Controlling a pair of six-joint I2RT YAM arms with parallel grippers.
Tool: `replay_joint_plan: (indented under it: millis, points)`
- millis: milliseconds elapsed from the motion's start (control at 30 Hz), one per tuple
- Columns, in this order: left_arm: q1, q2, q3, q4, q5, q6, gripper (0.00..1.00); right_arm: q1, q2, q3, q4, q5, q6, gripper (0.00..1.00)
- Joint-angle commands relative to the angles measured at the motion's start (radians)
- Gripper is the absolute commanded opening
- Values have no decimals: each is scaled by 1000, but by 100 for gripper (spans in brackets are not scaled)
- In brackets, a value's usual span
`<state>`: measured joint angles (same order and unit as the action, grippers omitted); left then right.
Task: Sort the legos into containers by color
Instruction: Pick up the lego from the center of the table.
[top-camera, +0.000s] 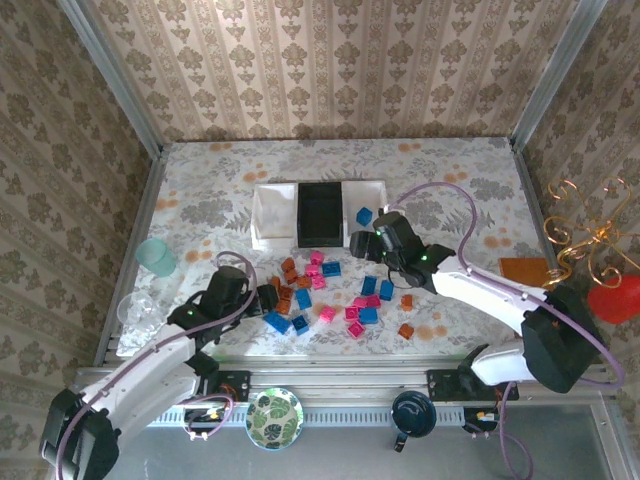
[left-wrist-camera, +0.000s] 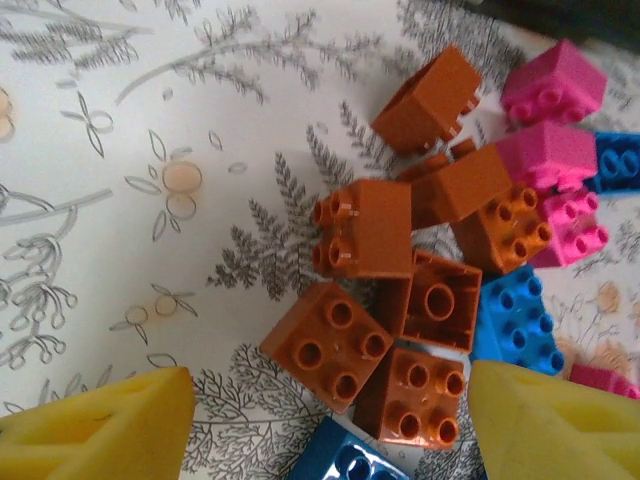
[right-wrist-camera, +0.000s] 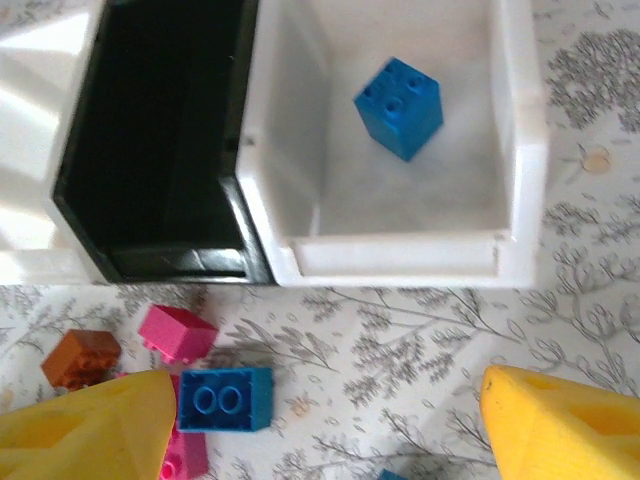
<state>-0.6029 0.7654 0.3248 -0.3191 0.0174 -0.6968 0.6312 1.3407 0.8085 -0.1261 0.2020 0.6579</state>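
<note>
Plainly, blue lego (right-wrist-camera: 398, 106) in white container (right-wrist-camera: 522, 170) — orange legos (left-wrist-camera: 345, 340) below spread left gripper (left-wrist-camera: 330, 425)

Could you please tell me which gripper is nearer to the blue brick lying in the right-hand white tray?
Right. The right gripper hangs by the near edge of the tray holding the blue brick; the left gripper is over the orange-brown bricks, well to the left.

Beige damask wallpaper walls (top-camera: 330, 60), floral-print tabletop (top-camera: 200, 190), aluminium corner posts (top-camera: 111, 75), soft even light
</note>
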Motion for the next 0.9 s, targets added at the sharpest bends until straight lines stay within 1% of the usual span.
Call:
replay_joint_plan:
  millis: [0,133,300,500,633,867]
  points:
    - [-23,25,6,56,-30,18,74,2,-54,-16,-5,30,23,81]
    - [-29,89,47,91,-89,81,69,2,-64,-25,-2,29,31,81]
    - [-29,227,103,151,-136,156,64,5,-65,-31,-4,29,30,81]
    - [-26,396,157,245,-127,192,61,5,-79,-49,-3,37,34,81]
    - [-26,458,168,280,-108,192,60,5,-90,-58,-13,52,32,81]
    - [-21,492,156,296,-129,195,50,5,-115,-70,-18,69,28,81]
